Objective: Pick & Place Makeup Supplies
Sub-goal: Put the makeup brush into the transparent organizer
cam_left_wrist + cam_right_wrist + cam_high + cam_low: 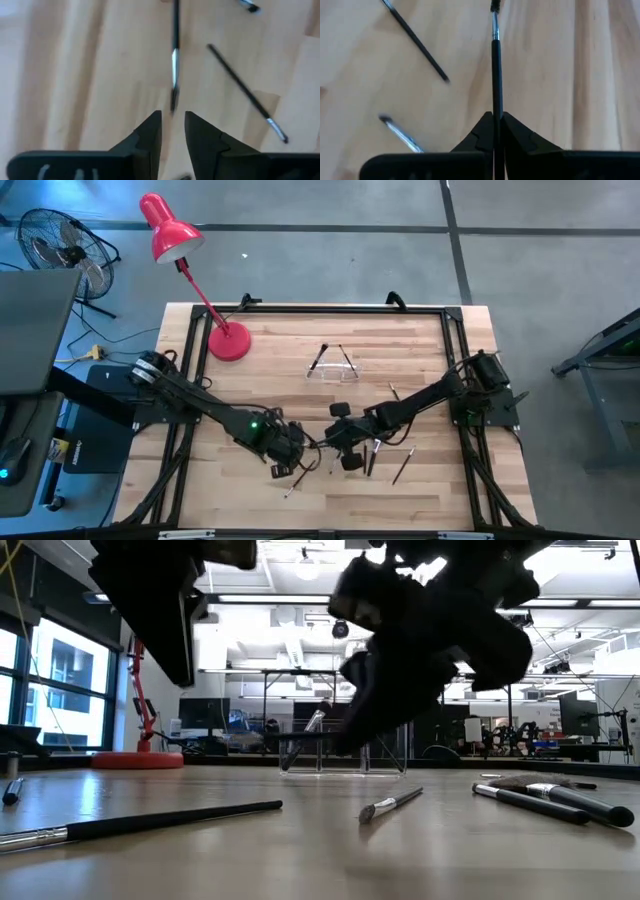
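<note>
A thin dark makeup brush [495, 60] with a silvery ferrule sticks out of my shut right gripper [496, 120], which hangs over the table's middle [337, 438]. My left gripper [172, 122] faces it from the left [300, 452] and is open. The brush's near end [173, 102] stands just before the gap, touching neither finger that I can see. More makeup supplies lie flat on the wood: a long dark brush [150, 822], a short silvery one [392, 803] and two thicker ones [545, 802]. Two brushes lean in the clear holder [332, 368]. My right gripper pinches the brush's dark handle [496, 107] between its two fingers. The brush runs straight on from the fingers, along them, with its ferrule and head [495, 7] at the far end. The fingers slant down toward the table's left. The brush is lifted clear of the wood.
A red desk lamp [228, 342] stands at the far left of the table. Loose brushes lie right of the grippers [402, 465] and near the front [290, 480]. A black frame [300, 308] rims the table. Bare wood [250, 400] lies between lamp and grippers.
</note>
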